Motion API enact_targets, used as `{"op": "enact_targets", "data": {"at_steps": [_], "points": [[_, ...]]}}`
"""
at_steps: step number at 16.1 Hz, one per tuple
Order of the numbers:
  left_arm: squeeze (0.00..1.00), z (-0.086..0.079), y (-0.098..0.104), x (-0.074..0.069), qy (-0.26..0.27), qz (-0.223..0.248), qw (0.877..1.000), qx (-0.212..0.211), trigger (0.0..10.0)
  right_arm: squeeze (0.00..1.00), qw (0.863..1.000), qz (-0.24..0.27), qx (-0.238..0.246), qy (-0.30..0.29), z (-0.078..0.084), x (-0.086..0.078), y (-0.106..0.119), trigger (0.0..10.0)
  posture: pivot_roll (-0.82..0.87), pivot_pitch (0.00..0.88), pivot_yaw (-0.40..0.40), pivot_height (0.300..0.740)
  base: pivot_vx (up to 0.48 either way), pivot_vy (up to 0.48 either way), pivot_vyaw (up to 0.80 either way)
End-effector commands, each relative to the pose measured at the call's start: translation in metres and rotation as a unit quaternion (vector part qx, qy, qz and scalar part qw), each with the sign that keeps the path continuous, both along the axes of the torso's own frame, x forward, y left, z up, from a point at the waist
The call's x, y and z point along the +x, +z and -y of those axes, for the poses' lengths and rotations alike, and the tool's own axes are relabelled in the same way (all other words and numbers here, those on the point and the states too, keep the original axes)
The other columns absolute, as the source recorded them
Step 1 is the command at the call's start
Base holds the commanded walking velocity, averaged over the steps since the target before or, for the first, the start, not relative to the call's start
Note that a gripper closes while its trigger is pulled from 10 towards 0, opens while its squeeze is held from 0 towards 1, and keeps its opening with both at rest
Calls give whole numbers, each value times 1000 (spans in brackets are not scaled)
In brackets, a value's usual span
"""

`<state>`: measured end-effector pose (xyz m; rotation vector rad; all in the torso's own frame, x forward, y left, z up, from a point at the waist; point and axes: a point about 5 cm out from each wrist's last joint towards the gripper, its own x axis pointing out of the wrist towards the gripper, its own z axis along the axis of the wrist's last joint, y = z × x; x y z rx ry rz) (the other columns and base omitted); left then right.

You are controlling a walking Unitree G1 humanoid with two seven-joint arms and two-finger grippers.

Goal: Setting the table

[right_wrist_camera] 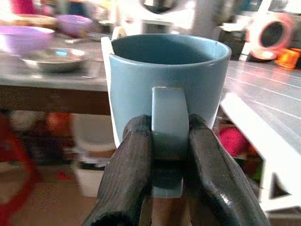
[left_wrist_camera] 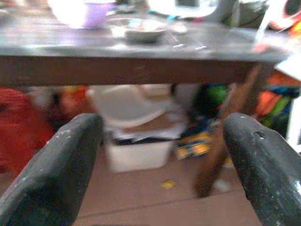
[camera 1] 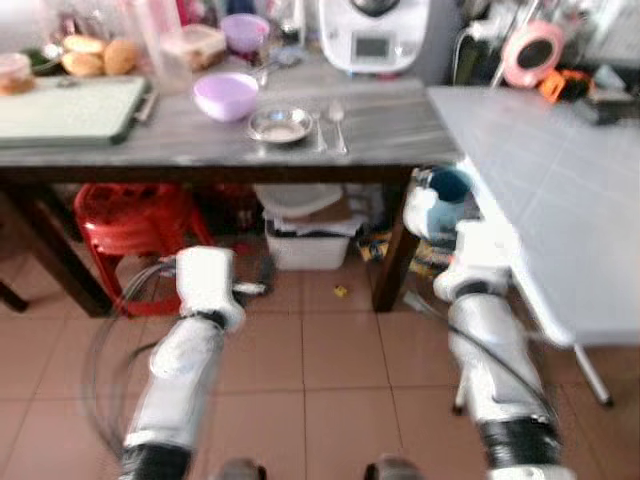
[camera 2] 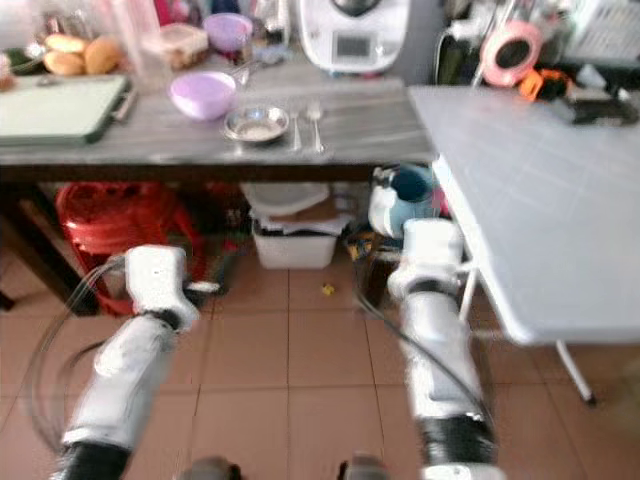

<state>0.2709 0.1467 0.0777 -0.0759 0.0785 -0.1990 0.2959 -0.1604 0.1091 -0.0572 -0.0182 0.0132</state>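
**Blue mug carried toward the dark table**

Higher than the table edge, over the tiled floor, the right gripper [right_wrist_camera: 169, 155] has its two black fingers [right_wrist_camera: 129, 174] pressed against either side of the handle of a blue mug [right_wrist_camera: 164, 80], pinching it; the mug sits upright and its inside looks empty. From the head camera the mug [camera 1: 440, 195] shows just ahead of the right arm, beside the table leg and near the corner of the white folding table [camera 1: 540, 190]. The left gripper [left_wrist_camera: 162, 165] hangs low before the dark table [camera 1: 200, 130], its fingers spread wide with nothing between them.

On the dark table stand one lilac bowl [camera 1: 226, 95] near the front and a second purple bowl [camera 1: 245, 30] further back; what either contains cannot be made out. Just beside the front bowl is a small metal dish [camera 1: 280, 125], with a spoon [camera 1: 337, 120] and another piece of cutlery next to it. A pale green tray [camera 1: 65, 110] lies at the left end, bread rolls [camera 1: 95, 55] behind it. Under the table are a red stool [camera 1: 135, 225] and a white bin [camera 1: 305, 240].
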Motion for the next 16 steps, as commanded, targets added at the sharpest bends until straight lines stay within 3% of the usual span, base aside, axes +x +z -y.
{"op": "enact_targets", "data": {"at_steps": [1, 3, 7, 12, 16], "points": [[0, 11, 3, 1, -15, 4, 1000, -7, 10000, 0, 1000, 17, -9, -14, 10, 1, 8, 10000, -33, 0, 5, 740, 0, 442, 0], [0, 14, 6, 0, -11, 17, 1000, 12, 10000, 0, 1000, 19, -4, -15, 10, 2, 9, 10000, -20, 0, -3, 740, 0, 225, 0], [0, 13, 14, -1, -3, 28, 1000, 0, 10000, 0, 1000, 30, -3, -6, 5, 8, 15, 10000, -7, 0, -10, 740, 0, 0, 0], [0, 16, 15, -5, -10, 36, 999, -10, 10000, 0, 999, 37, -10, 2, 1, 10, 18, 10000, -7, 0, -6, 740, 289, 0, 0], [0, 15, 13, -5, -14, 30, 999, -8, 10000, 0, 999, 25, -21, 0, 4, 1, 9, 10000, -17, 0, 18, 740, 319, 0, 0]]}}
